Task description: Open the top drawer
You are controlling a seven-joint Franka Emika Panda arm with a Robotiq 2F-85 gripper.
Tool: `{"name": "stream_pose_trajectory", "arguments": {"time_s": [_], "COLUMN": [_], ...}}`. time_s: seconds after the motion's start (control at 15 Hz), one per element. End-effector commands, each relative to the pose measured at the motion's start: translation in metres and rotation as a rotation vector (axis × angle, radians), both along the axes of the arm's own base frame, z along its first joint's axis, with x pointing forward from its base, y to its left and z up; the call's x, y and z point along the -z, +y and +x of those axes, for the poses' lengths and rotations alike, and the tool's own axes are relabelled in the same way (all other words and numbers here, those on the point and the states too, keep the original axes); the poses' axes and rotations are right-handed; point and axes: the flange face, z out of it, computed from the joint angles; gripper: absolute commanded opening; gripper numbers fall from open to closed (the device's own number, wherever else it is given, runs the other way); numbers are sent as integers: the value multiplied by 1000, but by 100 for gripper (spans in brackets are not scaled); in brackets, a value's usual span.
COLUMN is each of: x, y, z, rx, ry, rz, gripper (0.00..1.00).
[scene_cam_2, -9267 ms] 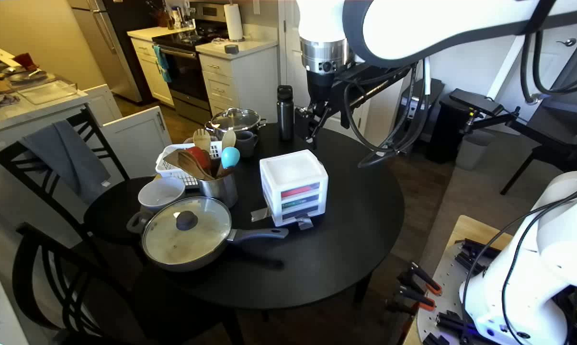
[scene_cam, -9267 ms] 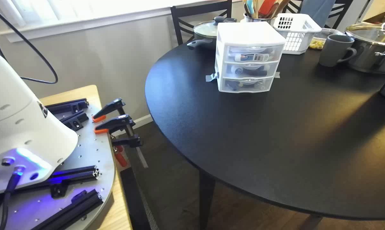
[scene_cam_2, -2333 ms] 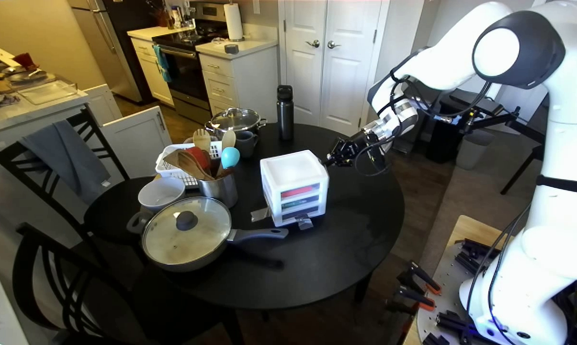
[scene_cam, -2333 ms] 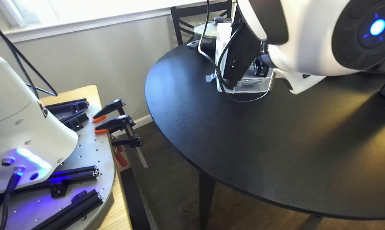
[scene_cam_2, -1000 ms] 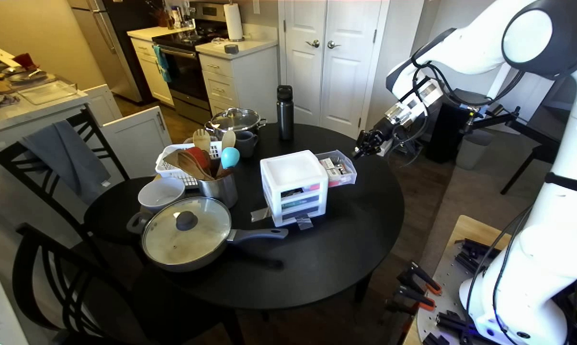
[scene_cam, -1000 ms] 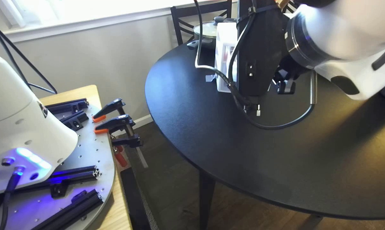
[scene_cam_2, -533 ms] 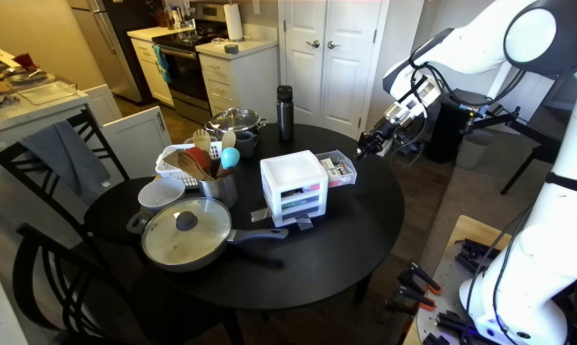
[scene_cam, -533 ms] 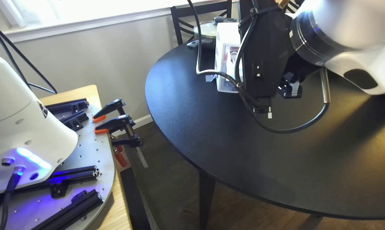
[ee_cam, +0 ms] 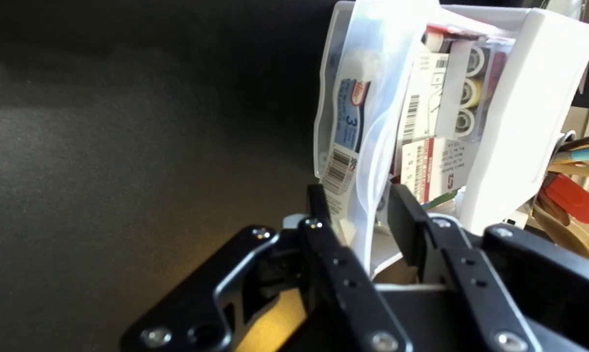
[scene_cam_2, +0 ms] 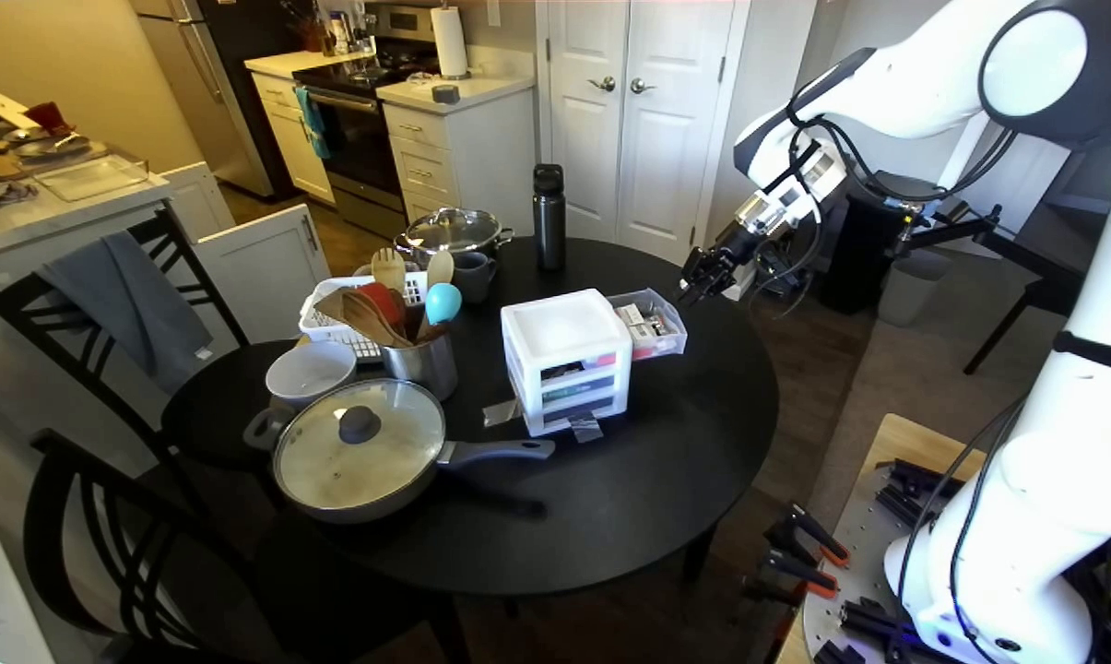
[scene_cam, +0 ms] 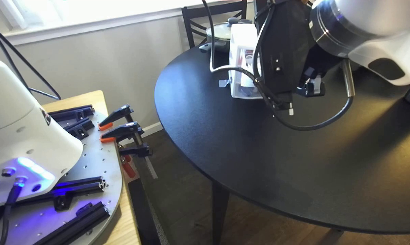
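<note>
Your gripper (ee_cam: 360, 201) hangs just beside the top drawer (scene_cam_2: 667, 345), its fingers parted partway and holding nothing; the drawer itself juts well out of the white organiser (scene_cam_2: 566, 323) toward the right-hand edge of the round table (scene_cam_2: 703, 424) in an exterior view. The pull looks done, so back straight off toward that edge, letting neither finger snag the front lip (ee_cam: 378, 146), or you may drag the drawer right out.

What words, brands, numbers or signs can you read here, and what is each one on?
"3": blue label on the tube, behind the clear front of the top drawer.
"S", probably: red mark on the red-striped card.
Too small or blurred: their other print, and everything on the neighbouring pale card.
Exterior views: nothing legible.
</note>
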Motion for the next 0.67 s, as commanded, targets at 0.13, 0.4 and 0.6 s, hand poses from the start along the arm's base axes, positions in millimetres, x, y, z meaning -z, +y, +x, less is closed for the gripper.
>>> {"name": "stream_pose_trajectory", "arguments": {"time_s": [0.13, 0.4, 0.6], "x": [-20, -13, -11], "y": [20, 45, 50], "z": [12, 29, 35], "rx": [-20, -58, -74], "ry": [-9, 25, 67], "rz": [-25, -64, -123], "gripper": [81, 98, 88]}}
